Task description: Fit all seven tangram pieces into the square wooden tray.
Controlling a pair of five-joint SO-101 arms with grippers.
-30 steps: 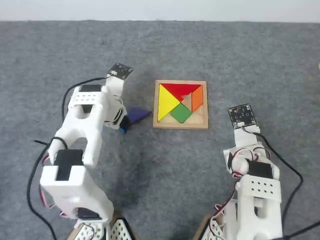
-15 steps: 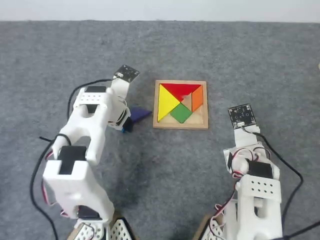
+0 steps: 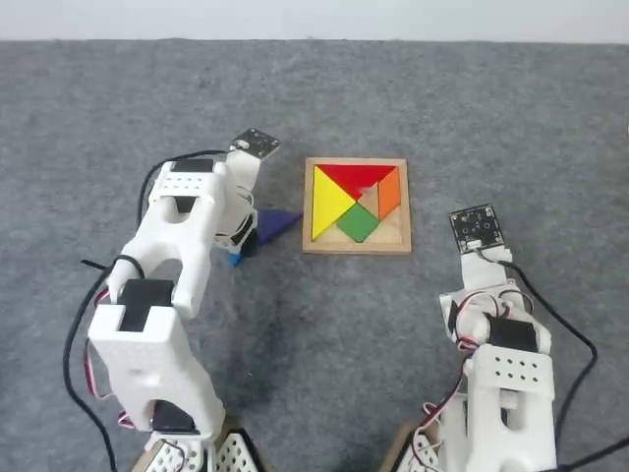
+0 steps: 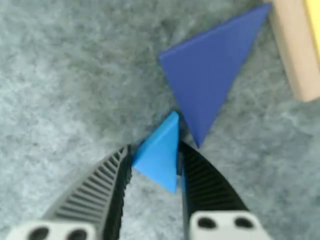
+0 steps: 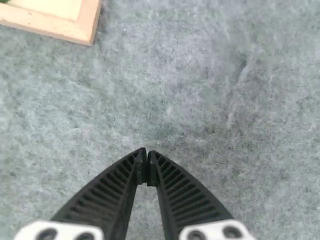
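High view: square wooden tray (image 3: 356, 246) sits mid-worktop, a bit toward the far edge. Inside it are a red triangle (image 3: 354, 178), yellow triangle (image 3: 327, 202), green square (image 3: 358, 224) and orange parallelogram (image 3: 389, 193); bare wood shows at the centre and along the near-right part. A dark blue triangle (image 3: 273, 223) lies on the grey worktop just left of the tray, one tip near the tray's left rim.

Left wrist view: left pincer (image 4: 153, 150) is clenched on a small light blue triangle (image 4: 160, 155), one finger on each side. Its tip meets the edge of the dark blue triangle (image 4: 210, 75). Cannot tell if the light blue piece is off the worktop.

Right wrist view: right pincer (image 5: 146, 167) is clenched on nothing, over bare worktop, toward the near edge from the tray's corner (image 5: 55, 22).
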